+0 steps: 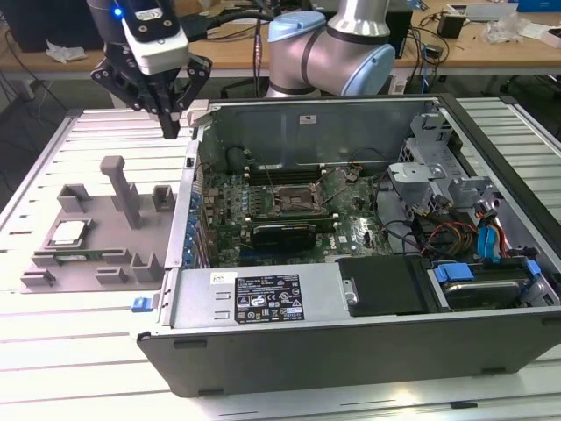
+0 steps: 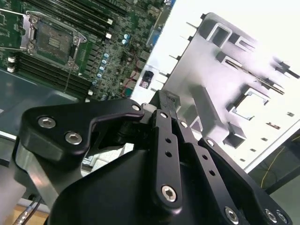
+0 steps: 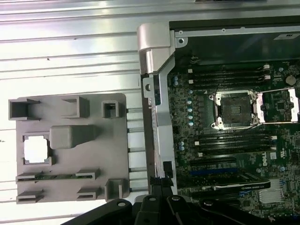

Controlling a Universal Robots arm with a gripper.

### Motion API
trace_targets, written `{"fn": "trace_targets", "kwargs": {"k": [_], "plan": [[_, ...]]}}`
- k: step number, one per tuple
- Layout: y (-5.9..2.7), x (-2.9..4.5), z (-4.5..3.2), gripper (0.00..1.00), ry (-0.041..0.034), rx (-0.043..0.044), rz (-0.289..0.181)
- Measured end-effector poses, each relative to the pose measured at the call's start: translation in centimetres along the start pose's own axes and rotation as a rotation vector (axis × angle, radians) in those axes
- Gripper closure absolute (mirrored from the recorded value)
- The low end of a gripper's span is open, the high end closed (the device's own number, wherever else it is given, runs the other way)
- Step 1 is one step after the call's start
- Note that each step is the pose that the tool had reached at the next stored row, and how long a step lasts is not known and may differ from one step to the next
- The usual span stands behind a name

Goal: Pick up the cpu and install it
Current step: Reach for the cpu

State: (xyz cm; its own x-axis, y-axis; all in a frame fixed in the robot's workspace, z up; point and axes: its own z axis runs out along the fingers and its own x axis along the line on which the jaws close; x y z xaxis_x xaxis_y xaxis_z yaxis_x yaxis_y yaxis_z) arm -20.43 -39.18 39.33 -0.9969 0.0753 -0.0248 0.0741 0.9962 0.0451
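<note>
- Gripper [image 1: 169, 130]: its fingers are pressed together to a single point, aimed straight down, with nothing between them. In the second wrist view the gripper [image 2: 165, 100] shows the same closed tips, and nothing is held.
- Gripper position: in the exterior view it hangs in the air, clear of every surface. It is above the gap between the gray fixture plate [image 1: 166, 230] and the side wall of the computer case [image 1: 351, 346]. It is near the case's far corner, on the exterior view's left.
- Cpu [image 1: 67, 233]: it lies flat in a square recess of the fixture plate, on the plate's side away from the case, silver face up. In the first wrist view the cpu [image 3: 36, 150] reads as a bright square in that recess. It is well apart from the gripper and untouched.
- Fixture plate: it rests on the slatted metal table [image 1: 79, 351], just beside the case. An upright post [image 1: 120, 186] stands on it between the cpu and the case.
- Socket [image 1: 293, 198]: it sits on the green motherboard [image 1: 359, 230] inside the open case. In the first wrist view the socket [image 3: 234, 108] has its dark square bed exposed and its metal bracket swung aside.
- Arm [image 1: 337, 44]: it reaches in from behind the case.
</note>
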Motion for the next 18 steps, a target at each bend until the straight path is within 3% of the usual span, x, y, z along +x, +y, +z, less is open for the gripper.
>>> {"fn": "trace_targets", "kwargs": {"k": [18], "plan": [[0.7, 4.34, 0.13, 0.89, -0.0007, -0.0002, 0.0]]}}
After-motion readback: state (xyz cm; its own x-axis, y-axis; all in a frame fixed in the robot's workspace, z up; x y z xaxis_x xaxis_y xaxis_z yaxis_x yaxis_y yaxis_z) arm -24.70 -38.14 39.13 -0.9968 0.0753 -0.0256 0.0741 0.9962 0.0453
